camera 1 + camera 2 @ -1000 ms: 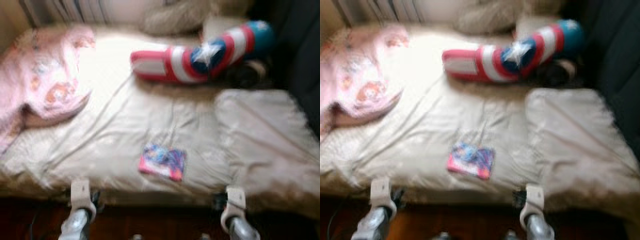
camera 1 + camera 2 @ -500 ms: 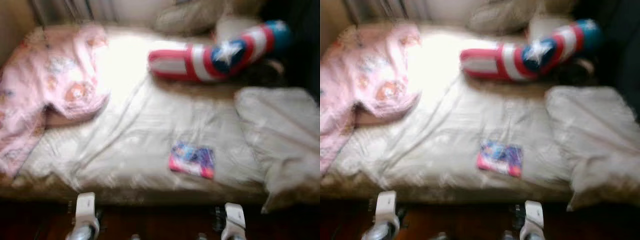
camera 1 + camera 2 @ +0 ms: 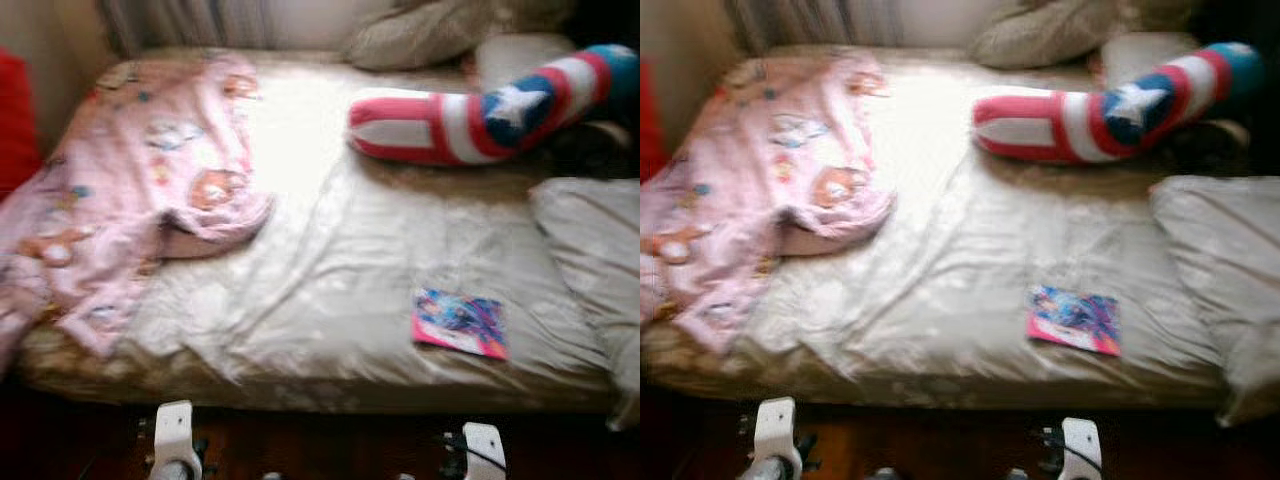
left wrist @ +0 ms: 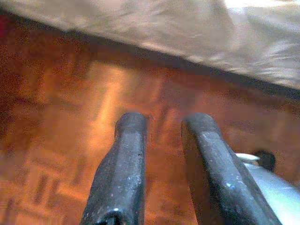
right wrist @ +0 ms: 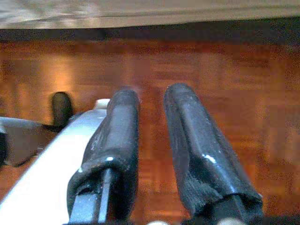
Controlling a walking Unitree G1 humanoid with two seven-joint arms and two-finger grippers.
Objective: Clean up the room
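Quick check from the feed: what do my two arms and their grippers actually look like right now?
In the head views, each arm ends in a white wrist block, left and right, with black fittings and a thin dark cable by the right one. The left gripper and right gripper each have two long, rounded black fingers, slightly glossy. A silver arm segment shows beside the right fingers.

Bed layout, seen from its foot edge

A blanket [image 3: 130,210] is lying at frame left on the bed [image 3: 330,290], a bolster [image 3: 480,110] upper right, a booklet [image 3: 460,323] lower right, a pillow [image 3: 595,260] beside it.
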